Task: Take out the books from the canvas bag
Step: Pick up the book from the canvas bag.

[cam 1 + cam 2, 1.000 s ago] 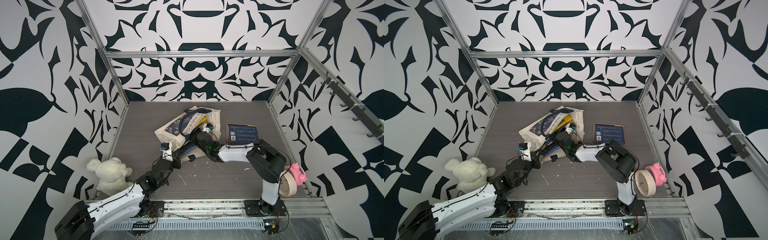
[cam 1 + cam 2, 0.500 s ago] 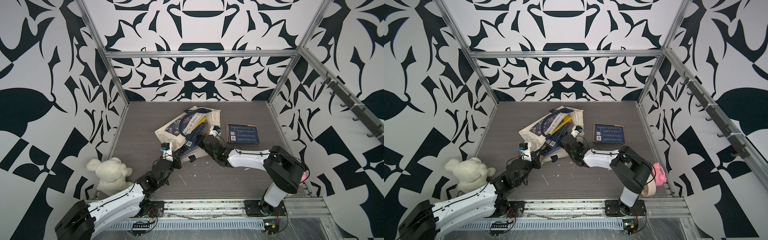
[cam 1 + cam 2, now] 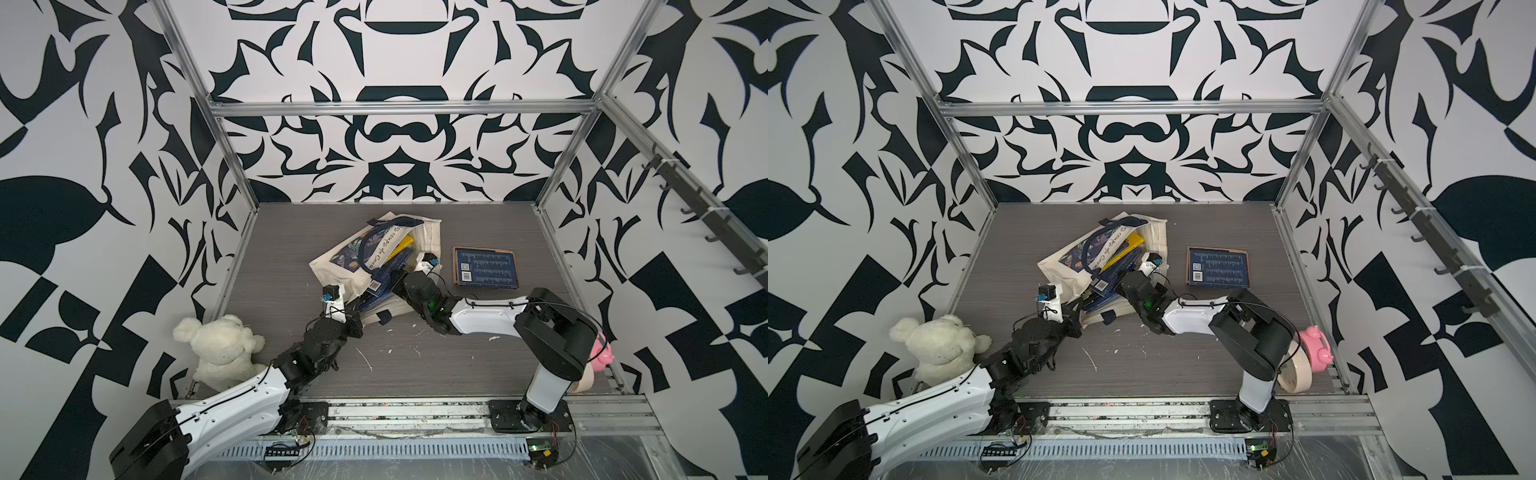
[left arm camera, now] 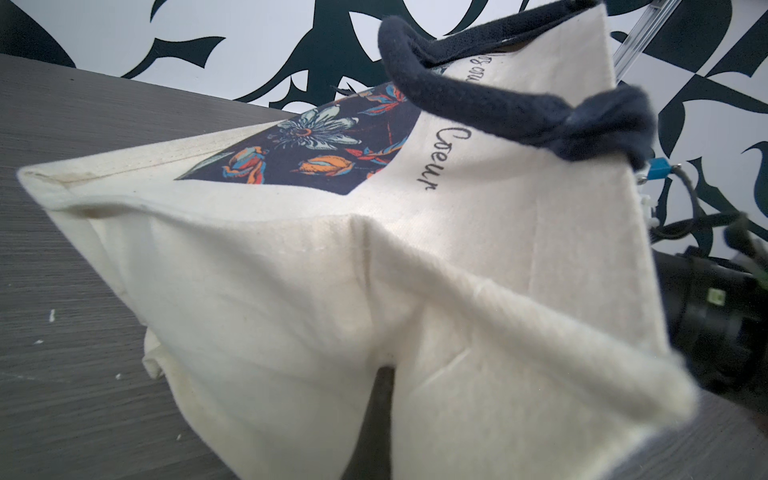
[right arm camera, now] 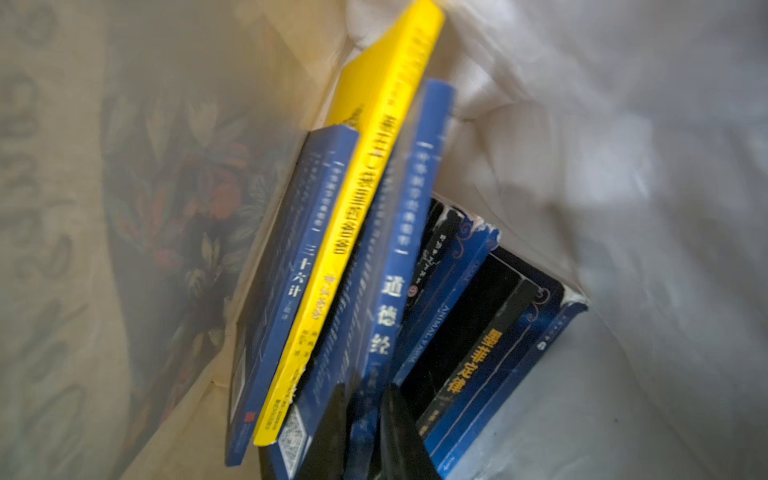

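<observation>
The cream canvas bag (image 3: pixel 345 266) (image 3: pixel 1067 257) lies on its side mid-table, mouth toward the right arm. Several books (image 3: pixel 386 282) stick out of it. My left gripper (image 3: pixel 357 322) (image 4: pixel 376 424) is shut on the bag's near edge, and the fabric (image 4: pixel 291 270) drapes over it. My right gripper (image 3: pixel 397 282) (image 5: pixel 366 388) reaches into the bag's mouth, its jaws a narrow gap apart. A blue book's spine (image 5: pixel 395 270) shows in that gap, beside a yellow book (image 5: pixel 361 208) and some dark ones. One dark blue book (image 3: pixel 484 268) (image 3: pixel 1217 267) lies flat on the table to the right.
A white plush bear (image 3: pixel 220 349) sits at the near left corner. A pink toy (image 3: pixel 1316 343) and a round beige clock (image 3: pixel 1296 370) are at the near right, behind the right arm's elbow. A hook rail (image 3: pixel 1433 249) runs along the right wall.
The right arm swung its elbow out to the right and set its gripper at the bag's mouth, and its jaws parted a little. The left arm and the bag stayed put.
</observation>
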Robot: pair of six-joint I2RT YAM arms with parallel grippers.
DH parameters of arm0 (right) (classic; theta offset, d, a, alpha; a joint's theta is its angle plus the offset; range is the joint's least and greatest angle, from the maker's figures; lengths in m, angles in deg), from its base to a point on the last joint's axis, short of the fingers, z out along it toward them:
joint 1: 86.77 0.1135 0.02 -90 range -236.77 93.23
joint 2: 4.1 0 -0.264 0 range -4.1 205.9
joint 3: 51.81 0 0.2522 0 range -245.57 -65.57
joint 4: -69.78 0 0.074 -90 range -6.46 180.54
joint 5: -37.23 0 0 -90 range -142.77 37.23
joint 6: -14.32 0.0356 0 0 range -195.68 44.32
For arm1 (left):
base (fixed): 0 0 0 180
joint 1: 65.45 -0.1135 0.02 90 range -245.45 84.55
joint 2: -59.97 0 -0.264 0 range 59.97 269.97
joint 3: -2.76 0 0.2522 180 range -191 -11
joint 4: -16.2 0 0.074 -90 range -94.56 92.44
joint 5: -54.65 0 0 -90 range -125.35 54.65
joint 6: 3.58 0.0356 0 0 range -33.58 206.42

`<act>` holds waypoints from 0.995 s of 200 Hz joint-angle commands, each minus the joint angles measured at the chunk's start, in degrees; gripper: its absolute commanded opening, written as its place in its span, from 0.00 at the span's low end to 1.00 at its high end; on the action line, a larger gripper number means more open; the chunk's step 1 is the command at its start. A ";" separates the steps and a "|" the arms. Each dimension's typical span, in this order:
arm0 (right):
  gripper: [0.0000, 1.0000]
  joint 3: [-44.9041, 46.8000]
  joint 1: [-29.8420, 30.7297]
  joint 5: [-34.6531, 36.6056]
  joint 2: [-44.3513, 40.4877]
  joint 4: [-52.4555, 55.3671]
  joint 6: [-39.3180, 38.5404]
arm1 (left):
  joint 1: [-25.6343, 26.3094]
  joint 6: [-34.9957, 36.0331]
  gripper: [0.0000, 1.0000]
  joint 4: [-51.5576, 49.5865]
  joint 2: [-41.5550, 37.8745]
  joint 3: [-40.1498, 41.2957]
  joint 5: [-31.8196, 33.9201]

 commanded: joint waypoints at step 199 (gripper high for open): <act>0.07 -2.92 0.30 0.41 6.89 -14.70 -1.58 | 0.38 0.38 0.00 4.74 -1.08 -1.06 -1.30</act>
